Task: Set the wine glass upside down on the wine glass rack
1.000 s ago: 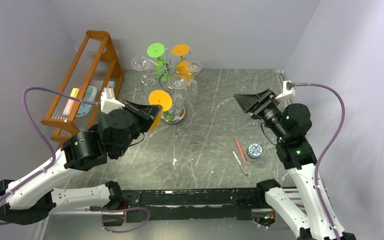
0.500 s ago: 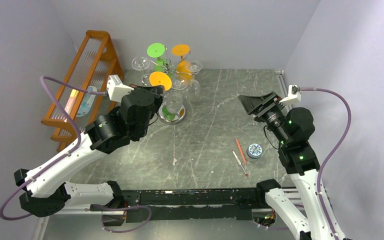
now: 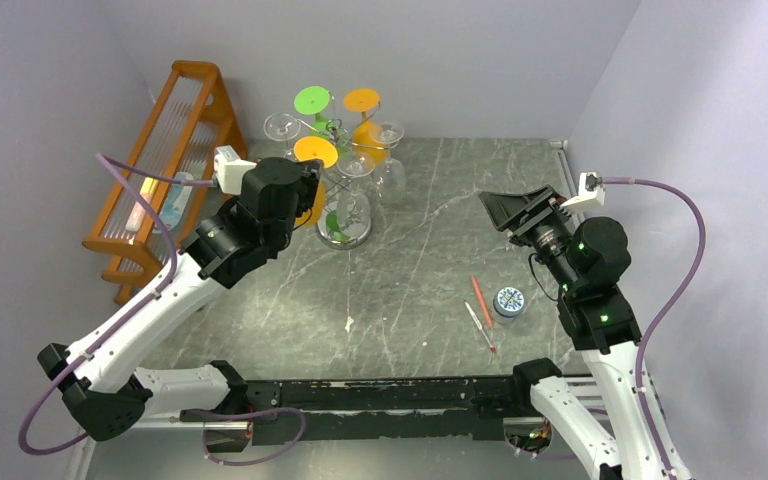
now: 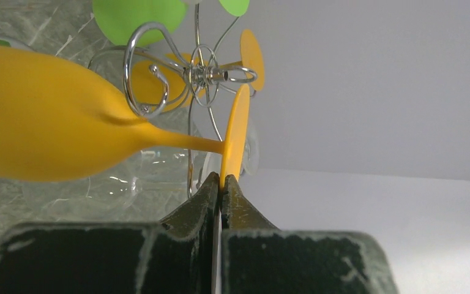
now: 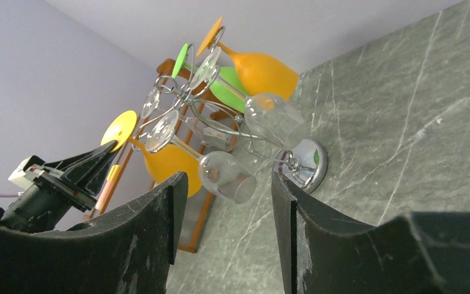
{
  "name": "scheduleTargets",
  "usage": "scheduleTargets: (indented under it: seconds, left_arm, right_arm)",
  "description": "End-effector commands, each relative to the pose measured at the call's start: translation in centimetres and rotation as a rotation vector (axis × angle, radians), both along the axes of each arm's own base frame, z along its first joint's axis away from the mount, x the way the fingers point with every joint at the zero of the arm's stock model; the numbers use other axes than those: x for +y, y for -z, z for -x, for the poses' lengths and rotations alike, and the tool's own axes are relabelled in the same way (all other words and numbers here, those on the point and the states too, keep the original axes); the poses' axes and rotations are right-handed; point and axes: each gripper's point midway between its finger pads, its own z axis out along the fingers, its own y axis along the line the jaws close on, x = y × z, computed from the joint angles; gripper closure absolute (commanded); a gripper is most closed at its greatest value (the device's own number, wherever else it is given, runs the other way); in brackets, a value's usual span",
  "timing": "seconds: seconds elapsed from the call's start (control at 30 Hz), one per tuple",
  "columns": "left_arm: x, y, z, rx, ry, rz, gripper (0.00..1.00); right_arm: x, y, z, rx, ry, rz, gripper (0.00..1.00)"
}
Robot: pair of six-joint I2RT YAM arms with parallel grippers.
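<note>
Up by the curled hooks of the wine glass rack [image 4: 205,75], the left gripper [image 4: 220,181] is clamped on the foot of the yellow wine glass [image 4: 49,116], which tilts bowl-down beside the wire. The right gripper [image 5: 228,181] hangs open, empty.

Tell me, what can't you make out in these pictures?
- Left wrist view: the held glass has its bowl cut off by the left edge, and whether its foot sits in a rack hook is unclear.
- Top view: the left claw has its grip hidden by its own wrist.
- Top view: the tin label is too small to read.
</note>
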Motion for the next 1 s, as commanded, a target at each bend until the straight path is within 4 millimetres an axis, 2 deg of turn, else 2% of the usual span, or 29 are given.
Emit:
scheduleTargets:
  seconds: [0.0, 0.13, 0.67, 0.97]
  left_arm:
    - [-0.3, -0.5, -1.1, -0.023, 0.012, 0.075, 0.95]
    - [0.1, -0.8, -1.8, -0.044, -0.013, 0.073, 0.95]
    - [-1.2, -0.5, -5.0, -0.059, 0.0, 0.068, 0.95]
    - [1.8, -0.7, -4.9, -0.055, -0.115, 0.068, 0.95]
  right_arm:
    - [-0.2, 0.1, 0.2, 0.007, 0.008, 0.013, 0.44]
    - [-0.3, 0.0, 0.3, 0.004, 0.013, 0.013, 0.44]
    - [-0.5, -1.2, 0.9, -0.012, 0.016, 0.008, 0.44]
    - [-0.7, -1.5, 1.1, -0.022, 0.025, 0.015, 0.44]
